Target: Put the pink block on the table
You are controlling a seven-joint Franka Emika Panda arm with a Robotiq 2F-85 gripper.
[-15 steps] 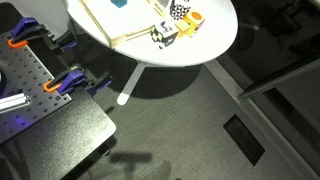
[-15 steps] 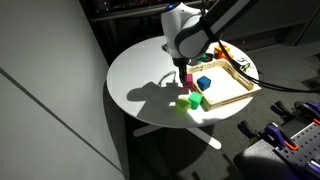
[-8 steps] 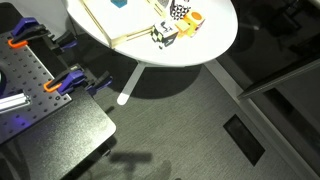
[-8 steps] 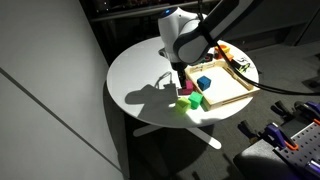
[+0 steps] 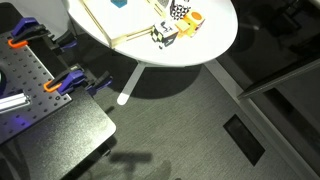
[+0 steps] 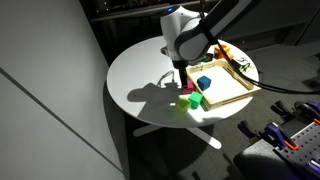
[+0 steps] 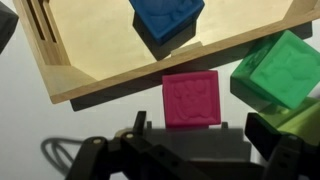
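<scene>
Pink block (image 7: 191,98): small matte magenta square with a raised pattern on its top face. It lies flat on the white counter (image 6: 135,75), low in the middle of the wrist view, just outside the tray's front rim.
Tray (image 7: 100,50): pale smooth wood with a low raised rim and slats at the upper left of the frame.
Blue block (image 7: 167,12): embossed top, inside the tray at the top edge of the frame.
Green block (image 7: 280,68): bright and turned at an angle, at the right of the frame with a thin gap to the pink one.
Counter: round, with a smooth white top and slanted white legs.
Far rim: a black-and-white cube (image 5: 165,33) and an orange ring-like piece (image 5: 193,18) near each other.
Workbench (image 5: 30,75): dark and perforated, with orange clamps (image 5: 68,82), at the left, off the counter.
My arm: enters from the upper right in an exterior view, with the white wrist bent downward.
My hand (image 6: 184,78): points straight down over the pink block. The dark fingers are spread wide at either side of the bottom of the wrist view, gripping nothing.
</scene>
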